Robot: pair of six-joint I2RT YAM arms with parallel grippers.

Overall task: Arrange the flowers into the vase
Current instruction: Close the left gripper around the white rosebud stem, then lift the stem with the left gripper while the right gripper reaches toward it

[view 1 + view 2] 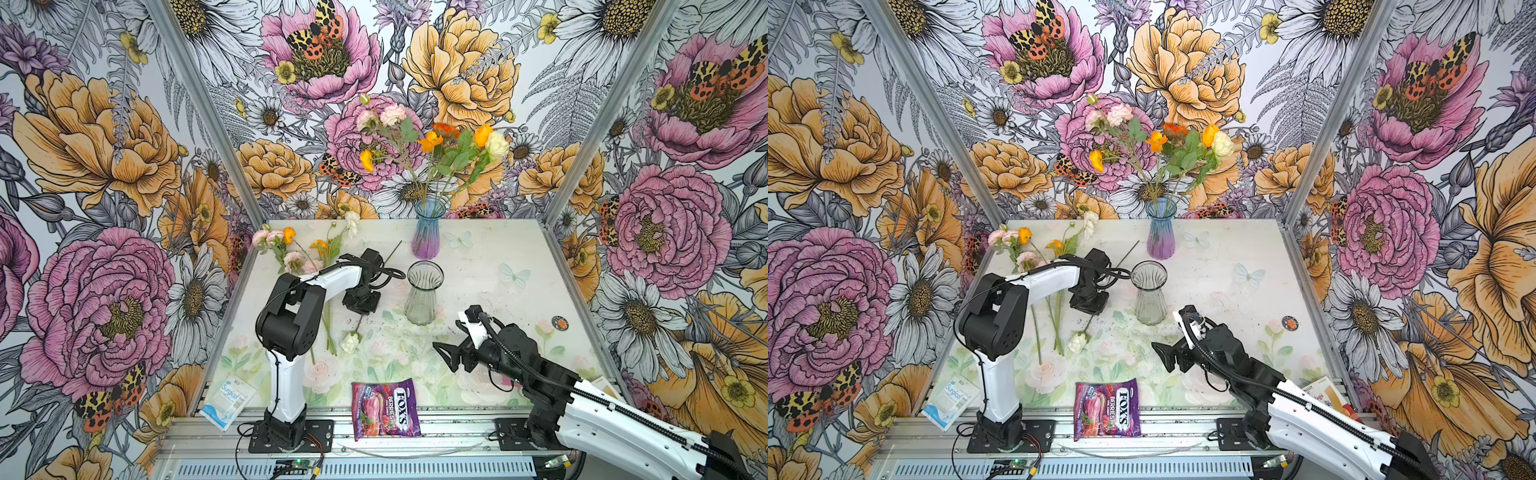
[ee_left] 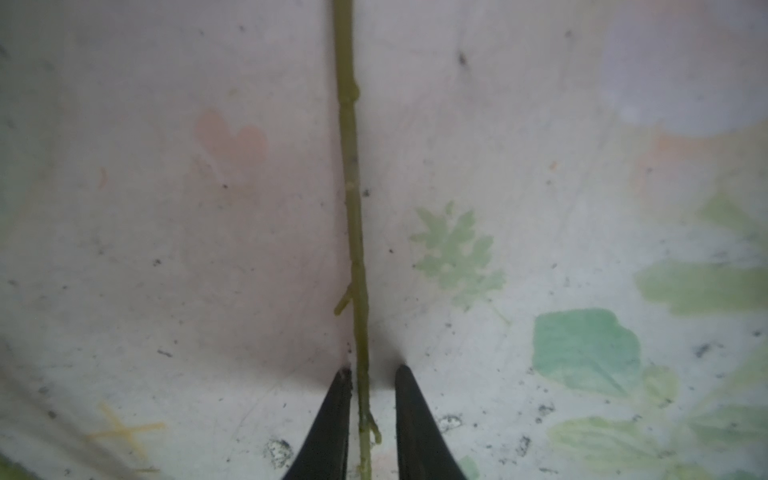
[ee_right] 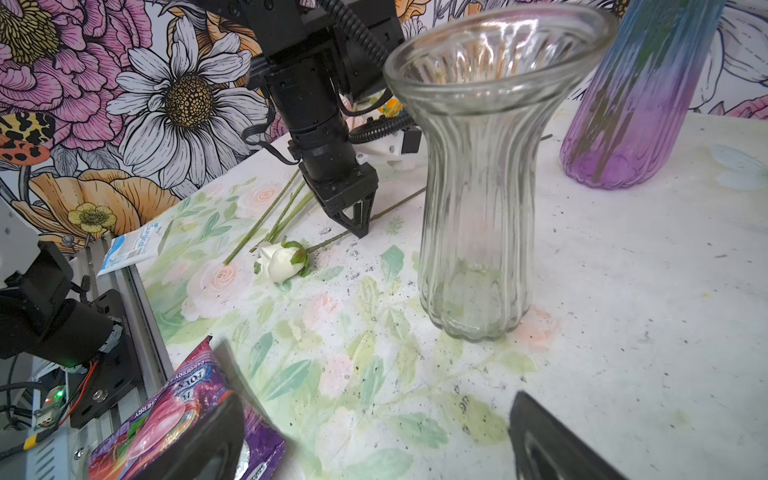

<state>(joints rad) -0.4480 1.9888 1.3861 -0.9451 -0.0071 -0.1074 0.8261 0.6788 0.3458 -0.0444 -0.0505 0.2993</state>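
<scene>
Tapered black fingers narrowly apart, the left hand straddles a white rose's knobbly green stem lying left of centre on the tabletop, near a ribbed clear-glass vase. The right hand gapes wide. Other flowers lie at the far-left corner.

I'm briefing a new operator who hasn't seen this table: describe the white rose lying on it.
Find the empty clear glass vase at centre. Front-left of it lies the white rose, its stem running through the left gripper. Unlike the loose flowers piled at the back-left corner, its bloom lies alone.
</scene>
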